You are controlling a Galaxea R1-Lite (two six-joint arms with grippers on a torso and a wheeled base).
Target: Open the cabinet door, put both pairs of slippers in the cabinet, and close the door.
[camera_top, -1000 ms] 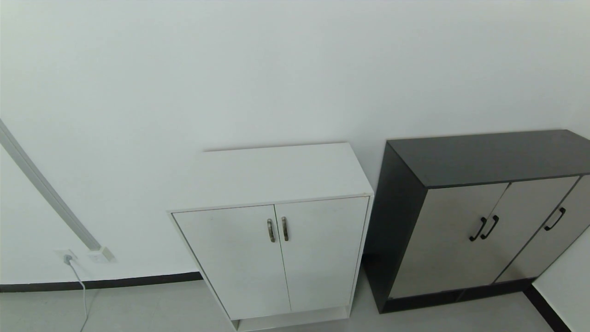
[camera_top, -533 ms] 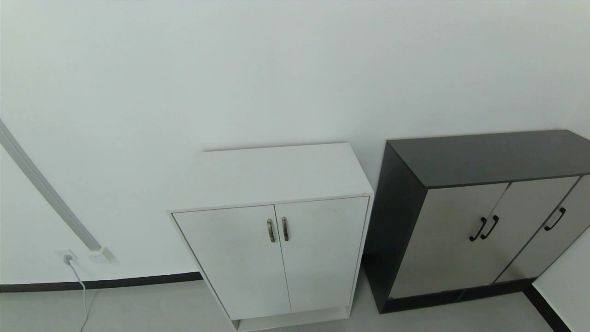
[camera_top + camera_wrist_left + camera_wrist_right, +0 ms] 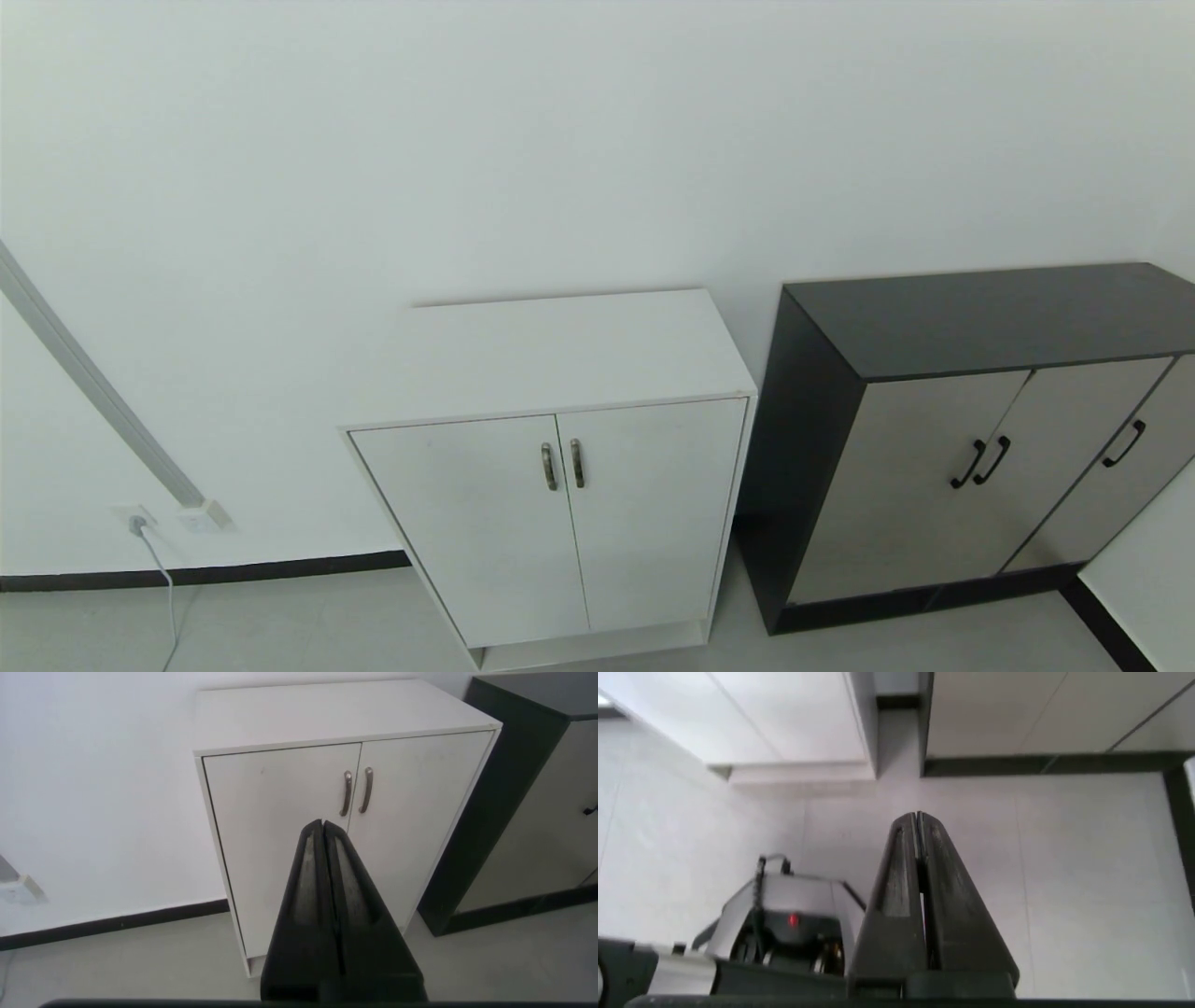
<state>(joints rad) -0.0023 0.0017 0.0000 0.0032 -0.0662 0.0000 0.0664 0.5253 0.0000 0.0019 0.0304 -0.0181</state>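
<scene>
L gripper: fingers pressed flat together, closed, nothing held. It hangs in front of the white cabinet, well apart from it, facing the doors.
R gripper: also closed, nothing held, over bare grey floor short of the cabinet bases.
White cabinet: stands on the floor, back against the wall. Both doors shut and flush. L door, R door. Two metal handles, upright, side by side at the centre seam: L handle, R handle. Top surface bare.
Dark cabinet: just beside the white cabinet on the robot's right, narrow gap between. Doors shut, black handles.
Wall, far L: outlet with cable plugged in, trunking running diagonally above it.
</scene>
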